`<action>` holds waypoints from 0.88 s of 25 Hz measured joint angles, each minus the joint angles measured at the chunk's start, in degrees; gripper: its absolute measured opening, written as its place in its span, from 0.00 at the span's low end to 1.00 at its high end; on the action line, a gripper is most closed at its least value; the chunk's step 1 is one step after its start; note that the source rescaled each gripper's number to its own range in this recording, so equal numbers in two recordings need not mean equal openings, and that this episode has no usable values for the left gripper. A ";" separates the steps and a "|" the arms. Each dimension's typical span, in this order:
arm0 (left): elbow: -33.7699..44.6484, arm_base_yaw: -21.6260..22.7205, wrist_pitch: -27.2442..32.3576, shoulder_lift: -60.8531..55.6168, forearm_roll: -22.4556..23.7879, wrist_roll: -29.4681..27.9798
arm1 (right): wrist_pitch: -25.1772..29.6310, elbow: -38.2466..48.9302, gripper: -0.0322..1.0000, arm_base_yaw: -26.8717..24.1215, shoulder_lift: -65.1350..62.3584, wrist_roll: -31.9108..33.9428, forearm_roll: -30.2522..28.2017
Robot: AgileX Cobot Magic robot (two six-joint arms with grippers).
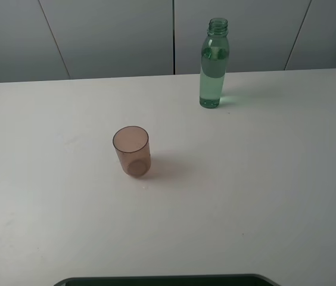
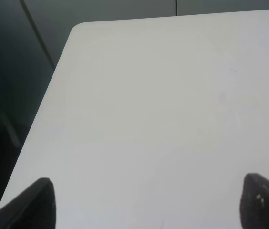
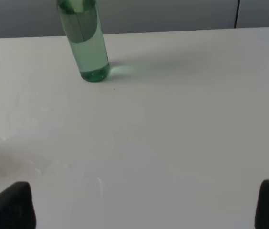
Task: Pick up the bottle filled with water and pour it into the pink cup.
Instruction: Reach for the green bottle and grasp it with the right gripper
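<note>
Standing apart on the desk [image 1: 245, 179]: bottle [image 1: 214, 65], pink cup [image 1: 131, 152].
Wide and empty: left end effector [image 2: 146, 206], right end effector [image 3: 146, 206].

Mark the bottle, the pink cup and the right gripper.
bottle [image 1: 213, 74]: exterior high view, middle of its body.
pink cup [image 1: 133, 156]: exterior high view, middle of its side wall.
right gripper [image 3: 144, 207]: right wrist view, midway between its open fingertips.

White table [image 1: 263, 196]; grey wall panels [image 1: 108, 36]
</note>
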 joint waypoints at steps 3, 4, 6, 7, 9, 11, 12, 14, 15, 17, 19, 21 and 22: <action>0.00 0.00 0.00 0.00 0.00 0.00 | -2.55 0.00 1.00 0.00 0.00 -0.33 -0.08; 0.00 0.00 0.00 0.00 0.00 0.00 | -3.96 0.00 1.00 0.00 0.00 -0.33 -0.08; 0.00 0.00 0.00 0.00 0.00 0.00 | -6.42 0.00 1.00 0.00 0.00 -0.61 -0.08; 0.00 0.00 0.00 0.00 0.00 0.00 | -7.92 0.00 1.00 0.00 0.00 -1.02 -0.08; 0.00 0.00 0.00 0.00 0.00 0.00 | -11.14 0.00 1.00 0.00 0.00 -3.07 0.39; 0.00 0.00 0.00 0.00 0.00 0.00 | -15.66 0.00 1.00 0.00 0.42 -4.93 2.45; 0.00 0.00 0.00 0.00 0.00 0.00 | -17.94 0.00 1.00 0.00 1.11 -5.58 3.35; 0.00 0.00 0.00 0.00 0.00 0.00 | -23.60 0.00 1.00 0.00 3.00 -6.42 5.07; 0.00 0.00 0.00 0.00 0.00 0.00 | -25.86 0.00 1.00 0.00 4.40 -7.15 5.98; 0.00 0.00 0.00 0.00 0.00 0.00 | -31.22 0.00 1.00 0.00 7.55 -9.70 8.24; 0.00 0.00 0.00 0.00 0.00 0.00 | -35.23 0.00 1.00 0.00 11.78 -13.18 10.57; 0.00 0.00 0.00 0.00 0.00 0.00 | -39.30 0.00 1.00 0.00 16.04 -15.43 12.14; 0.00 0.00 0.00 0.00 0.00 0.00 | -41.52 0.00 1.00 0.00 18.38 -15.98 12.75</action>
